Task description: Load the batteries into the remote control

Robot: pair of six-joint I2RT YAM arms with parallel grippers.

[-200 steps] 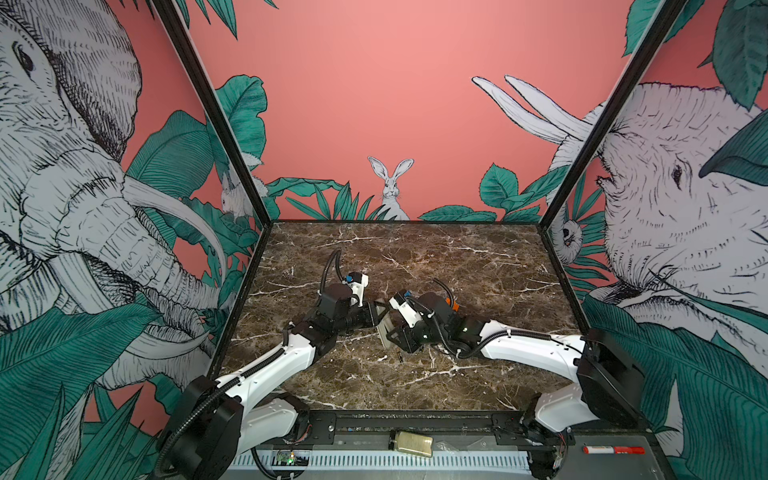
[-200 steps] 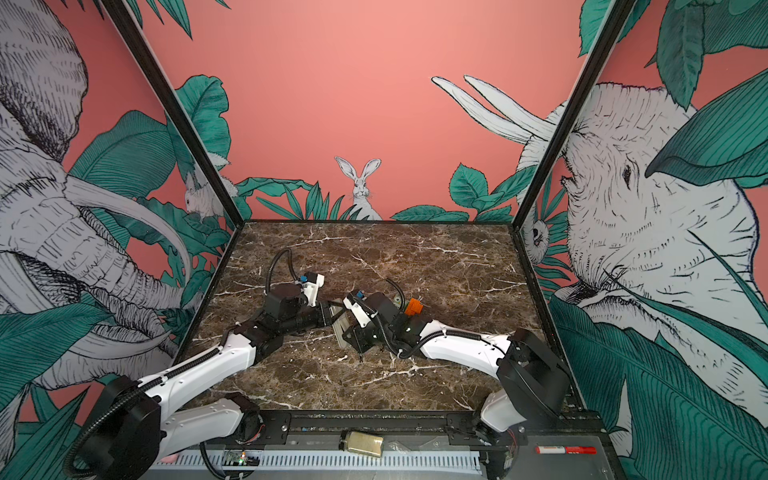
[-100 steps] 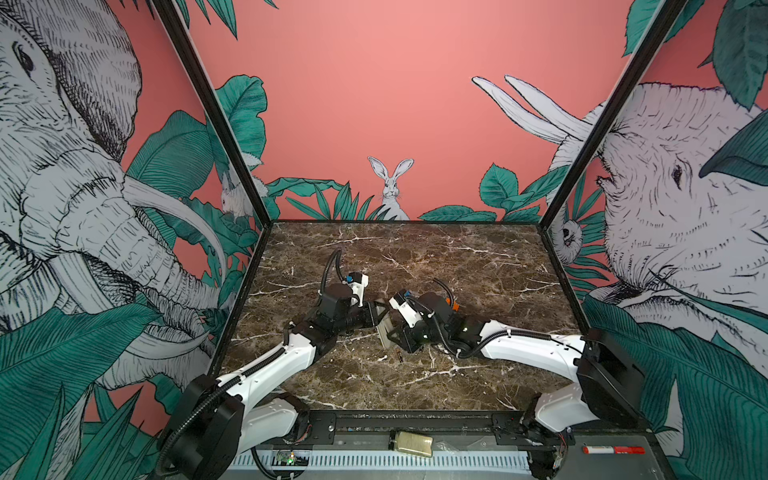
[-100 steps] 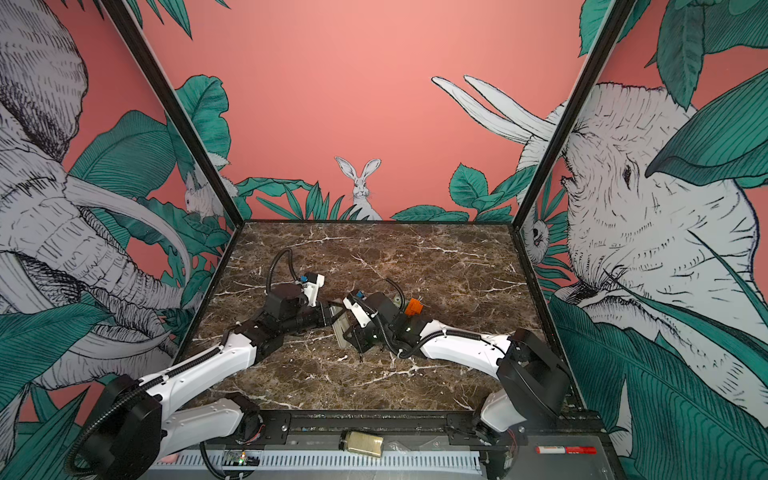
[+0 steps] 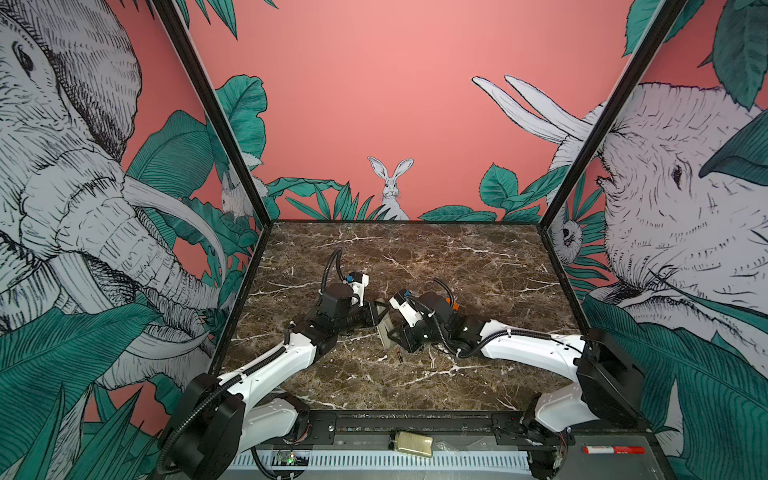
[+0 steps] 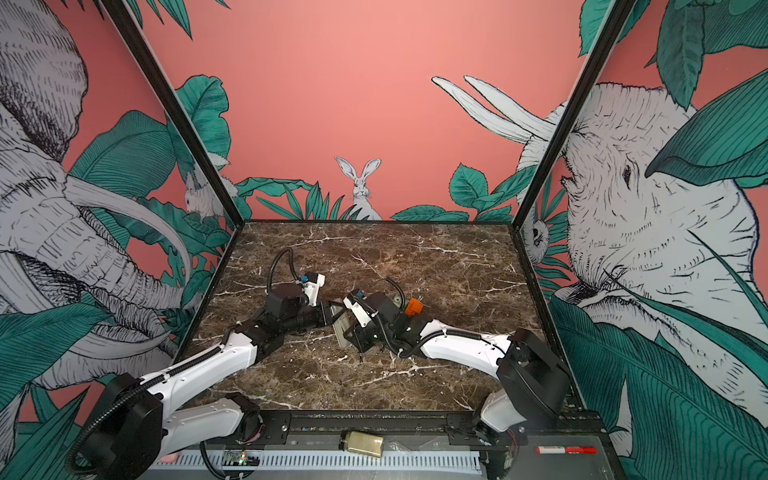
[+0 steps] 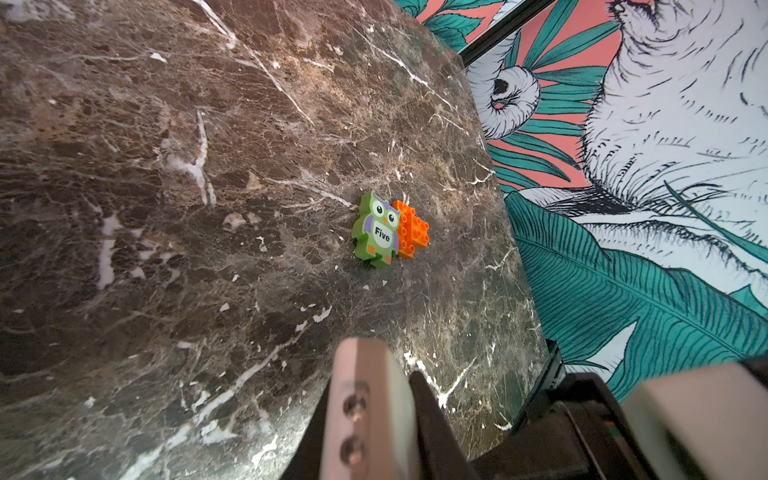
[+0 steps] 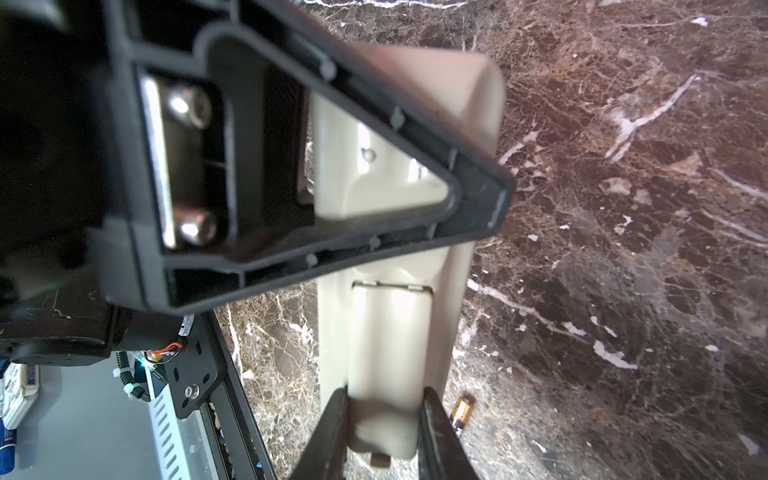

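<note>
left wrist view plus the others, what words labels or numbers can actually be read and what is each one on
"Five": on the belly of the green owl block, beside an orange brick.
Too small to read: print on the red marker in a top view.
No legible print: the battery and the plain back of the remote control.
Blurred: packets at the edge of the right wrist view.

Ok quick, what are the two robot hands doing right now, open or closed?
Left gripper: closed, holding the remote control at one end.
Right gripper: closed on the remote control's other end.
</note>
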